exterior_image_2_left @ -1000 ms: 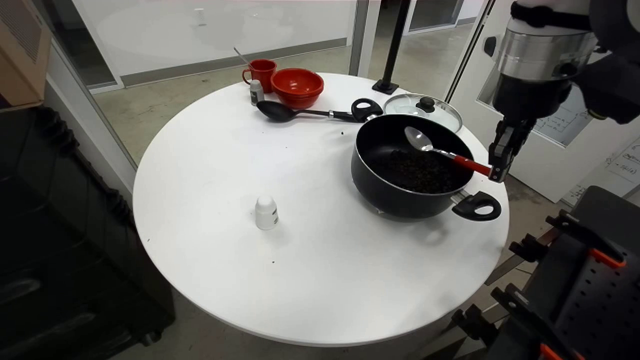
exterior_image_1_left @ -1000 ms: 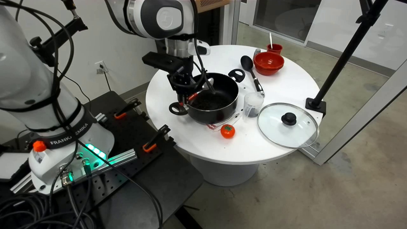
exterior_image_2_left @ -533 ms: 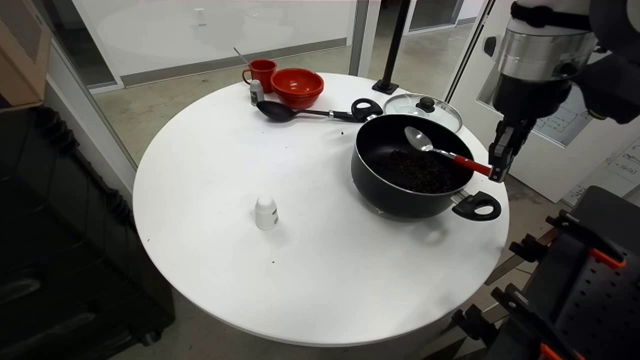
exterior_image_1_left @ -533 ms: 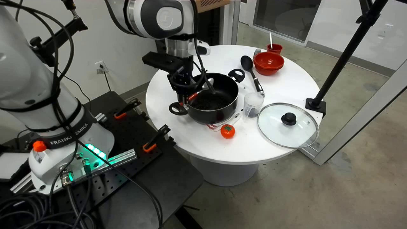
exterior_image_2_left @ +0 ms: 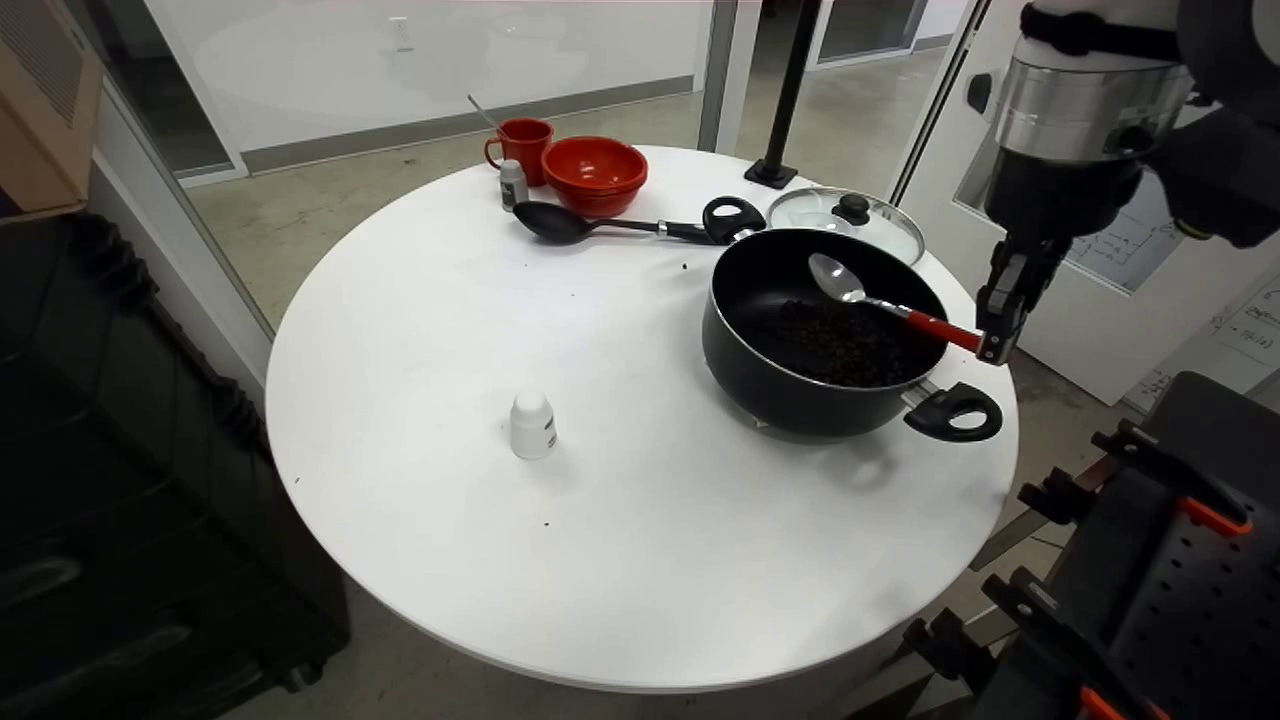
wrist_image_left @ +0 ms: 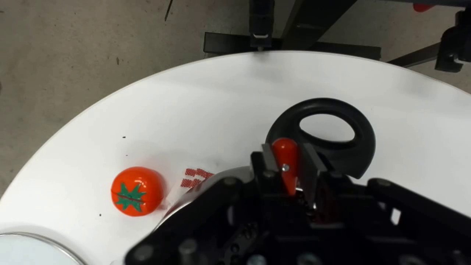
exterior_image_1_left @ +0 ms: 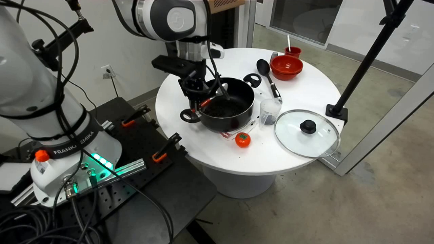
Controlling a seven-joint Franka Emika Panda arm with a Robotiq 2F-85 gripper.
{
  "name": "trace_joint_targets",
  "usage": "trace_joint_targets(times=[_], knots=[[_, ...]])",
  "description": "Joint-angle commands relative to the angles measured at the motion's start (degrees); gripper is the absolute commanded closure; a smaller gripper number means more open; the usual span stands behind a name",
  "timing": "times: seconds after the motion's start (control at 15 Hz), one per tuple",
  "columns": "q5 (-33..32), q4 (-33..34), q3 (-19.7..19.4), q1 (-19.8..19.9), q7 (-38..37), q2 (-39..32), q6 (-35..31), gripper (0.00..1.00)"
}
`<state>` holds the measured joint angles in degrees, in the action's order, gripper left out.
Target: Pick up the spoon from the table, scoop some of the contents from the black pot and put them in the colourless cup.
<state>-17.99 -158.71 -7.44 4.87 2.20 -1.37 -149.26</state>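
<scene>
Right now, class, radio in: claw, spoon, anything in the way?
Claw closed on red-handled spoon. Spoon's head in or above black pot. Pot wall between it and colourless cup.

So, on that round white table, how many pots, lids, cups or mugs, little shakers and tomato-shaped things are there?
Pots: 1, the black pot
Lids: 1, the glass lid
Cups or mugs: 2, the colourless cup and the red mug
Shakers: 2, the white shaker and the grey shaker
Tomato-shaped things: 1, the round red one
Total: 7
</scene>
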Motion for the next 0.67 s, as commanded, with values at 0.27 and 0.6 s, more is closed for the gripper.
trace_joint_targets(times=[0.27,0.6], knots=[[6.3,12.0,2.8,-0.7,4.6,-3.9,11.9,0.95],[6.6,20.5,2.7,-0.1,7.7,-9.5,22.4,0.95]])
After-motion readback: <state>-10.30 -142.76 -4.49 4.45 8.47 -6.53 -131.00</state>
